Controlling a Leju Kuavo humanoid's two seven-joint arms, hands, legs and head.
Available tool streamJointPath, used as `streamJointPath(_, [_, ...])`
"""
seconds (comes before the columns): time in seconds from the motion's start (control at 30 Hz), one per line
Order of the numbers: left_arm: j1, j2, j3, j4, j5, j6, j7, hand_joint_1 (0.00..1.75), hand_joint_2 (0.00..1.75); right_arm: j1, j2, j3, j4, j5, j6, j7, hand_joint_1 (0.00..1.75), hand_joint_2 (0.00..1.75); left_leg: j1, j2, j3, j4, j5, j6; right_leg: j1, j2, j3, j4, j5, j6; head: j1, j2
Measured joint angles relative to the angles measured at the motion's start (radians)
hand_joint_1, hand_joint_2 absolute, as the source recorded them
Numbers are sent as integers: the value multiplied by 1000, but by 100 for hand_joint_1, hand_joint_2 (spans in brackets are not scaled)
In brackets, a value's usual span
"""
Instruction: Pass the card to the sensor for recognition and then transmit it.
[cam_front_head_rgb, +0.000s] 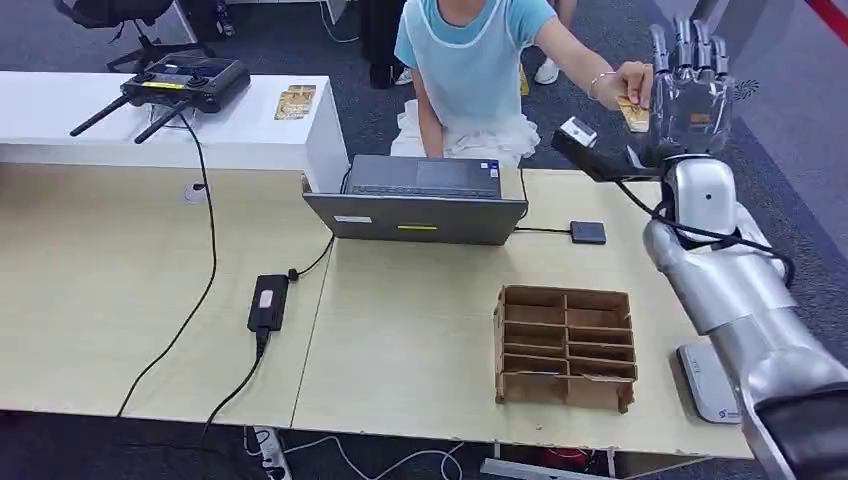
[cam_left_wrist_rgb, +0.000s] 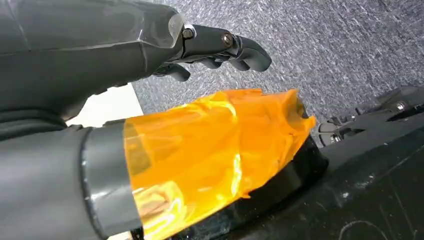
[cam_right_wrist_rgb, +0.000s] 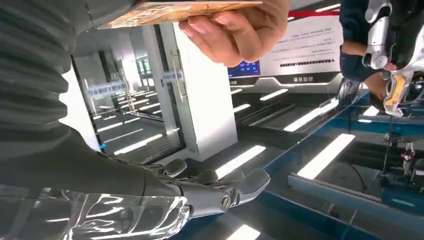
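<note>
Careful: your right hand (cam_front_head_rgb: 690, 85), fingers spread at two o'clock, could fumble the person's card (cam_front_head_rgb: 633, 113); left hand (cam_left_wrist_rgb: 220, 47) open, empty.

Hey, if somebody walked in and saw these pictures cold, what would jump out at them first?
The raised right hand at the table's far right corner, fingers up, meeting a person's hand that pinches a yellowish card beside it. Next, the open laptop at the table's far edge and the brown cardboard divider tray nearer the robot.
</note>
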Motion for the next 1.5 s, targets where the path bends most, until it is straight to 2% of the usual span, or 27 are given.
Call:
streamJointPath(0.07, [0,1,0,0,0,0,0,0,0,-1,2,2,5,0,0,0,0,175,0,0,0,0,0,0,0,0,0,0,0,0,0,0])
streamJointPath(0.1, [0,1,0,0,0,0,0,0,0,-1,2,3,9,-3,0,0,7,175,0,0,0,0,0,0,0,0,0,0,0,0,0,0])
streamJointPath(0.13, [0,2,0,0,-1,0,0,0,0,-1,2,4,11,-3,0,0,133,175,0,0,0,0,0,0,0,0,0,0,0,0,0,0])
streamJointPath(0.17, [0,2,0,0,-2,0,0,0,0,-1,2,5,15,-3,0,1,159,175,0,0,0,0,0,0,0,0,0,0,0,0,0,0])
streamJointPath(0.2, [0,2,-1,0,-3,0,0,0,0,-1,2,6,19,-3,0,1,171,175,0,0,0,0,0,0,0,0,0,0,0,0,0,0])
streamJointPath(1.0, [0,0,-77,2,-101,-18,2,0,0,-1,-1,3,69,-12,-27,-17,175,175,0,0,0,0,0,0,0,0,0,0,0,0,0,0])
streamJointPath(1.17, [0,-2,-97,2,-120,-24,2,0,0,2,0,-13,68,-40,-66,-17,175,175,0,0,0,0,0,0,0,0,0,0,0,0,0,0])
streamJointPath(1.37, [0,-5,-104,2,-125,-27,2,0,0,37,-1,-65,43,-186,-82,-62,175,175,0,0,0,0,0,0,0,0,0,0,0,0,0,0])
streamJointPath(1.5, [1,-5,-105,2,-117,-24,2,0,0,84,-9,-145,-10,-455,18,-145,175,175,0,0,0,1,0,0,0,0,0,0,0,0,0,0])
